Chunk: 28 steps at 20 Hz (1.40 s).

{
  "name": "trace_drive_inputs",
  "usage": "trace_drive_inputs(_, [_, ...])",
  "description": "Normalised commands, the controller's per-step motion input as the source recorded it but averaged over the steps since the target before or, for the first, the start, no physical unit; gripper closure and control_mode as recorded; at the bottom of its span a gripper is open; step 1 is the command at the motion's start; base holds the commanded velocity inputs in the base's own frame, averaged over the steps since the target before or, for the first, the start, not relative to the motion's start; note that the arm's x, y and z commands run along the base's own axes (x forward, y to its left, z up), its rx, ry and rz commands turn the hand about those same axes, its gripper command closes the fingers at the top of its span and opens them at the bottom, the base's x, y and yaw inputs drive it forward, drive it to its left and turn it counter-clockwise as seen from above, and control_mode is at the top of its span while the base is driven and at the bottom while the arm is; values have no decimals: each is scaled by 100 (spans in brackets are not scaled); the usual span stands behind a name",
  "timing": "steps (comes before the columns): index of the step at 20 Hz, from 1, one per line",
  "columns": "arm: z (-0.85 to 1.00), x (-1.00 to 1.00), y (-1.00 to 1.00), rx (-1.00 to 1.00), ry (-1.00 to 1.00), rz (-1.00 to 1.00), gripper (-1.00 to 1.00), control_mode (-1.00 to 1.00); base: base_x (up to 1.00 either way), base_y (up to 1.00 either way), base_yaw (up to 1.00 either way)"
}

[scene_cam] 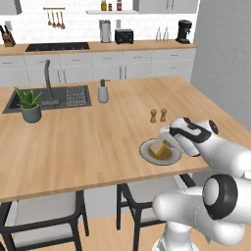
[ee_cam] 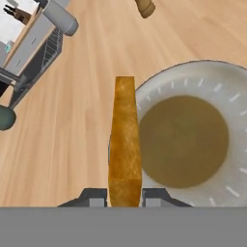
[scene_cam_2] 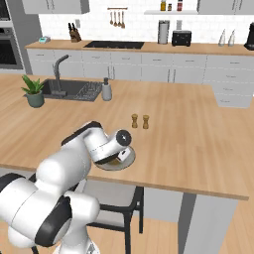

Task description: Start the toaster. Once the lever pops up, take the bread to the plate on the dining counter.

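Observation:
My gripper is shut on the bread, a tan slice with an orange crust, held tilted just over the grey plate near the front edge of the dining counter. Seen from the hand, the bread stands edge-on between the fingertips, and its far end reaches over the bare counter left of the plate. Whether the slice touches the plate I cannot tell. In the right base view the hand covers most of the plate. The black toaster sits on the far worktop.
Two small shakers stand just behind the plate. A soap dispenser, the inset sink with its faucet and a potted plant lie to the left. Grey chairs sit under the counter's near edge.

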Motion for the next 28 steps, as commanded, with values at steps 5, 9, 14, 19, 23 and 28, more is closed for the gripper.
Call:
trace_drive_inputs(5, [-5, 21, 0, 0, 0, 0, 100, -100, 0, 0, 0])
trace_drive_inputs(9, [-12, 10, 0, 0, 0, 0, 100, -100, 0, 0, 0])
trace_drive_inputs(14, [-21, 2, 0, 0, 0, 0, 100, -100, 0, 0, 0])
trace_drive_inputs(19, [-21, 3, 0, 0, 0, -1, 100, -100, 0, 0, 0])
trace_drive_inputs(23, [-2, 7, 0, 0, 0, 0, 100, -100, 0, 0, 0])
trace_drive_inputs(28, [0, 0, 0, 0, 0, 0, -100, -100, 0, 0, 0])
